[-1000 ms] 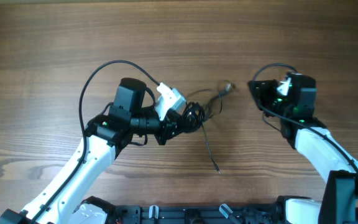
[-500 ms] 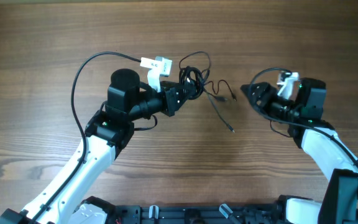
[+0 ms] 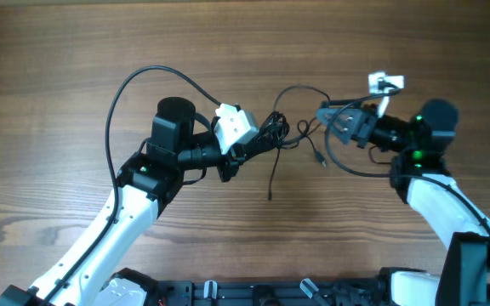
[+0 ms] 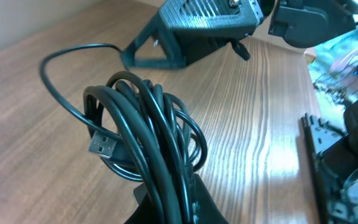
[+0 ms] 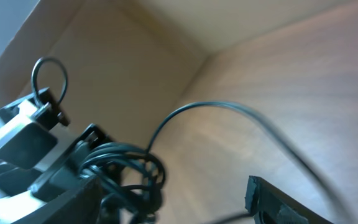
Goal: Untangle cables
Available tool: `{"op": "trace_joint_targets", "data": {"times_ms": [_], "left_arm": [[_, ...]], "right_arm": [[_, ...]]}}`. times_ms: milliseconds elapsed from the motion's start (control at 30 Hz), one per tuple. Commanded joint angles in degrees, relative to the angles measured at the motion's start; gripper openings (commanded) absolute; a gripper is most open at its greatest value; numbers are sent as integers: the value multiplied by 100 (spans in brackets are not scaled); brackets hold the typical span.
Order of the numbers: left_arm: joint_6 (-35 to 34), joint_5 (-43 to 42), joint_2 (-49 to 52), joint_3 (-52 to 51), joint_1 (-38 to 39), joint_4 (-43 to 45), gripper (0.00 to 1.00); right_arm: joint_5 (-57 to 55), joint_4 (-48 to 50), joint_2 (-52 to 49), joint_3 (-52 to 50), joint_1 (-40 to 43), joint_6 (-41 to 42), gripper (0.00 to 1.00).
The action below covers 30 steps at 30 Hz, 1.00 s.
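Note:
The cables (image 3: 272,133) are a dark knotted bundle of thin black wires held well above the table. My left gripper (image 3: 247,149) is shut on the bundle's left side. In the left wrist view the bundle (image 4: 148,130) rises from my left gripper (image 4: 166,198), with a USB plug (image 4: 102,146) on its left. A loop (image 3: 303,89) arcs toward my right gripper (image 3: 328,121), which is open just right of the bundle. A loose end (image 3: 270,191) trails down. In the right wrist view my right gripper (image 5: 173,202) faces the bundle (image 5: 124,174), fingers wide apart.
The wooden table (image 3: 75,51) fills the overhead view. A short plug end (image 3: 320,158) lies below my right gripper. The thick black cord (image 3: 130,89) of the left arm loops up and left. The robot base rail (image 3: 262,293) runs along the front edge.
My right gripper has moved left and up to the bundle. My left gripper has shifted slightly right and up with the bundle, and a loose end now trails below it.

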<state>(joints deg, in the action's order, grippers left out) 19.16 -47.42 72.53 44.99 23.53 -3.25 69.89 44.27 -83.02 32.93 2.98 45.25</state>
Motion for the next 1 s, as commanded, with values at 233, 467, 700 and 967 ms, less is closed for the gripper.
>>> {"op": "trace_joint_targets", "data": {"times_ms": [233, 467, 700, 967], "left_arm": [[918, 264, -50, 24, 686, -76, 4], [918, 1019, 269, 22, 1172, -376, 4], [916, 1110, 483, 22, 1180, -487, 4], [916, 1110, 540, 22, 1237, -922, 4]], "right_arm": [[-988, -310, -2, 28, -1019, 881, 66], [-380, 105, -2, 28, -1021, 1373, 51], [-385, 1777, -2, 28, -678, 2564, 4], [-581, 2146, -2, 28, 1412, 3978, 4]]}}
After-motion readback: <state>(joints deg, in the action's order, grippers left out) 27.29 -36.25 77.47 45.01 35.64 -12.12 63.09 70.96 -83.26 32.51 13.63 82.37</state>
